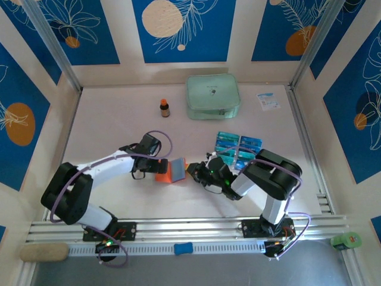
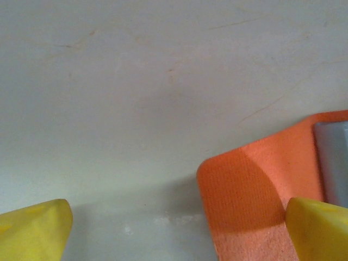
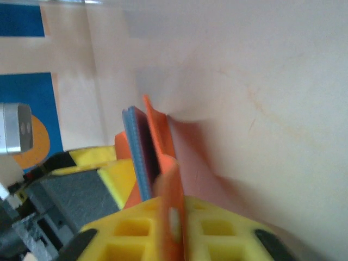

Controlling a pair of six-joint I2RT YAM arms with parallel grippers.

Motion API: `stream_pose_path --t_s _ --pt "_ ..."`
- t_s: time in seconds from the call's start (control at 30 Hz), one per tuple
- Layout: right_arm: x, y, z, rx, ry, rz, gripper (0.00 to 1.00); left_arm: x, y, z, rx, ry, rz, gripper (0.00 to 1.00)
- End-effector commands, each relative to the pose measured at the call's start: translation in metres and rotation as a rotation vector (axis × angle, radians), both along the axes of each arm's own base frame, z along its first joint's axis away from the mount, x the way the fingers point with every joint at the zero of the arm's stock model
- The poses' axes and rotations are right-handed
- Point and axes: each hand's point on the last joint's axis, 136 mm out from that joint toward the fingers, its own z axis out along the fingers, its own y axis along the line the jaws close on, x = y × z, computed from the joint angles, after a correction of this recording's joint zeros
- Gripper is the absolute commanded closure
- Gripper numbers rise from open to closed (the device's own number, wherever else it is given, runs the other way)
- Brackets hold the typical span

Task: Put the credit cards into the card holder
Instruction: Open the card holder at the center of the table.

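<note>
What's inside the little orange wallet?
A stack of blue-grey plastic card sleeves pokes up inside the card holder. Its lower part is covered by the holder, so any cards inside cannot be seen.

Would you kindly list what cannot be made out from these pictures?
Print on the credit cards and the white slip: too small, top view.
How many cards are in the card holder: right wrist view is blurred and its own flap covers them.
Left gripper: mostly cut off by the bottom edge, left wrist view.
Bottle label: too small, top view.
</note>
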Motion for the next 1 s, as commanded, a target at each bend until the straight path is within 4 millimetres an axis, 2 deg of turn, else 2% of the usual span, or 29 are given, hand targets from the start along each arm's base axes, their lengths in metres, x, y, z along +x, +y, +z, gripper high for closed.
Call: stream_pose_path --t_s 0.0,0.13,0.3,0.4,0.57,0.67,0.83,0.97 --pt "-0.005 -0.007 0.004 -0.069 -0.022 -0.019 0.72 0.004 0.000 0.000 0.032 -0.019 -0.014 0.00" --pt "-0.014 -0.017 0.019 -0.159 -0.037 -0.017 0.53 0.008 0.000 0.001 0.049 -0.025 -0.021 0.00" --pt "-0.018 -0.036 0.044 -0.325 -0.067 0.001 0.47 0.011 -0.002 0.005 0.047 -0.036 -0.031 0.00" --pt "-0.016 -0.032 0.059 -0.390 -0.088 0.092 0.50 0.012 -0.004 0.007 0.040 -0.039 -0.036 0.00" --pt "-0.008 -0.012 0.076 -0.423 -0.114 0.231 0.68 0.012 -0.006 0.010 0.027 -0.042 -0.037 0.00" --pt "-0.002 0.001 0.075 -0.410 -0.105 0.282 0.75 0.013 -0.008 0.013 0.017 -0.048 -0.035 0.00" --pt "0.005 0.026 0.063 -0.379 -0.081 0.346 0.83 0.013 -0.009 0.013 0.010 -0.049 -0.035 0.00" --pt "0.011 0.040 0.050 -0.376 -0.065 0.370 0.85 0.014 -0.011 0.017 -0.001 -0.057 -0.036 0.00"
